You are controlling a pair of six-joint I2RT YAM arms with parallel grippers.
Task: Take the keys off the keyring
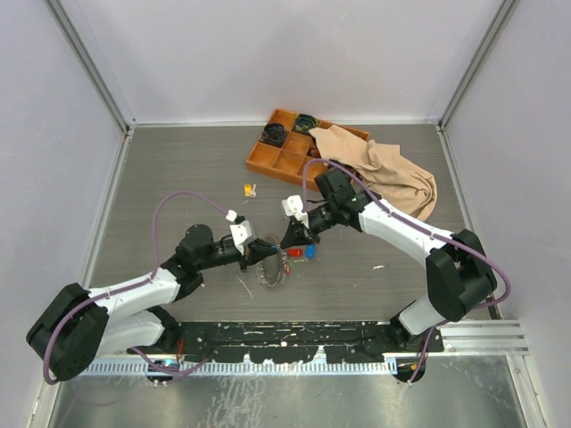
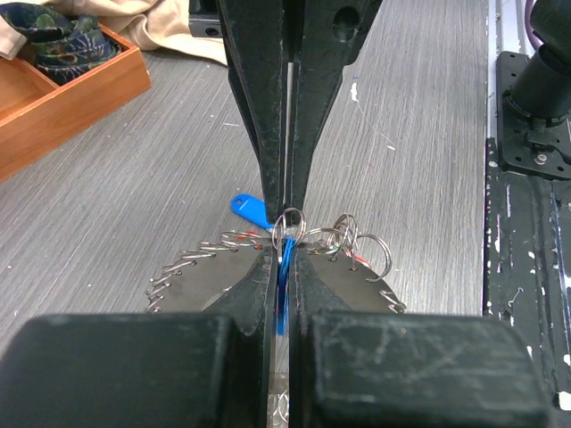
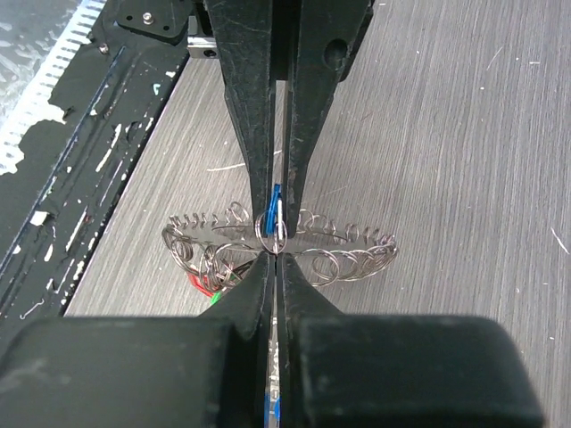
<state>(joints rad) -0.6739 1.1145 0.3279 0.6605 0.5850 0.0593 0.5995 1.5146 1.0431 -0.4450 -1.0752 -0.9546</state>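
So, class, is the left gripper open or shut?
Shut. In the left wrist view the left gripper has its fingers pressed together on a blue-capped key at the keyring.

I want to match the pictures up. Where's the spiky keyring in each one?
Top external: keyring just below the picture's centre.
Left wrist: keyring lower middle, spreading both ways.
Right wrist: keyring across the middle.
Shared landmark: black base plate, at the bottom, right and left.
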